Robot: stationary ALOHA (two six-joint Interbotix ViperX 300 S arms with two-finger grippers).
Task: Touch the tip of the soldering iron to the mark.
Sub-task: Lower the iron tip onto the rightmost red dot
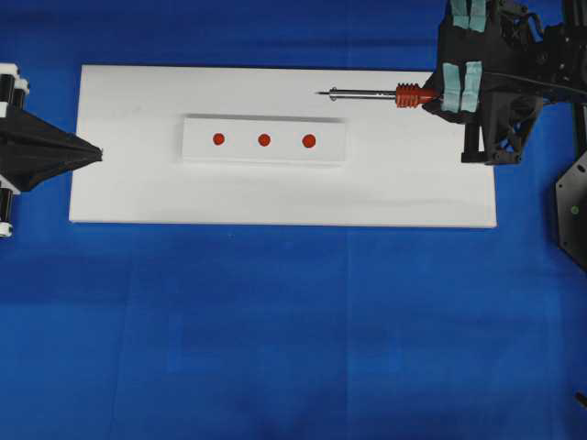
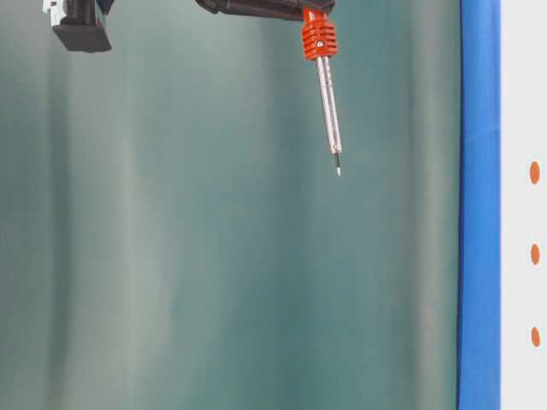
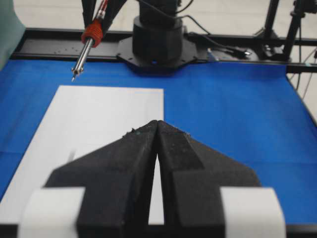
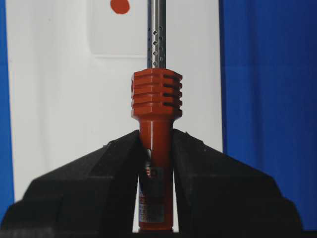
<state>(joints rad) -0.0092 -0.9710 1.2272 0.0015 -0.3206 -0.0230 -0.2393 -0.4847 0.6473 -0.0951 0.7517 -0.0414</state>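
My right gripper (image 1: pixel 438 94) is shut on the red-orange handle of the soldering iron (image 1: pixel 385 93), holding it in the air over the far right part of the white board (image 1: pixel 275 197). The silver shaft points left and the tip (image 1: pixel 319 93) hangs above and to the right of the marks. Three red marks (image 1: pixel 309 141) sit in a row on a raised white strip (image 1: pixel 264 158). In the right wrist view the handle (image 4: pixel 156 96) sits between the fingers (image 4: pixel 114 168), with one mark (image 4: pixel 120 6) ahead to the left. My left gripper (image 1: pixel 96 153) is shut and empty at the board's left edge.
Blue cloth (image 1: pixel 275 330) covers the table around the board. The right arm's black base (image 3: pixel 157 39) and a frame rail stand at the far end in the left wrist view. A black mount (image 1: pixel 570 211) sits at the right edge.
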